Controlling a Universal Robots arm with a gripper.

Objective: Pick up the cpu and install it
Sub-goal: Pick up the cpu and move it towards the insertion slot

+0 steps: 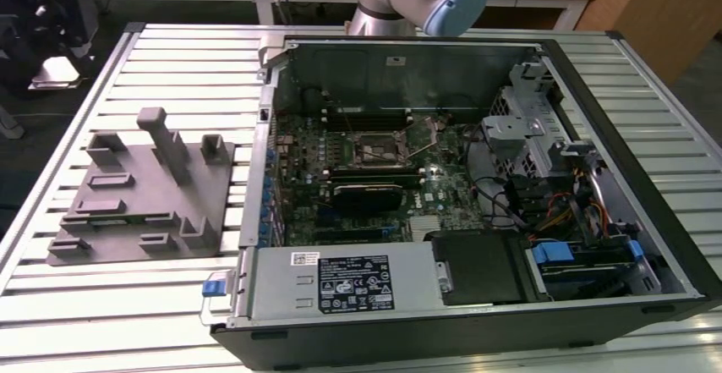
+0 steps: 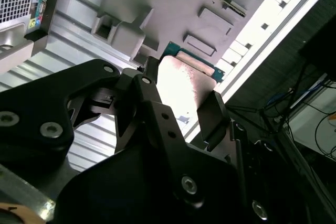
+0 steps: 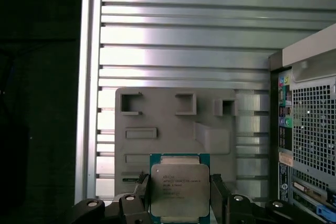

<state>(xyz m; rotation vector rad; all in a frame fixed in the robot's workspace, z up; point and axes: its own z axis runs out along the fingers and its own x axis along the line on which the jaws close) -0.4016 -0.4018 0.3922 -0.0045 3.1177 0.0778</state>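
while over the grey fixture (image 3: 173, 124), cpu (image 3: 179, 187) pinched in the hand (image 3: 179, 196); motherboard (image 1: 373, 170) inside open case (image 1: 407, 73)

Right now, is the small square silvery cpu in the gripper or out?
In the gripper: in both wrist views it clamps the cpu by opposite edges, the grey moulded fixture apart behind it.

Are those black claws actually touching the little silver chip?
Touching. In the first wrist view the fingers of the gripper press against both sides of the cpu, no gap, holding it above the grey fixture.
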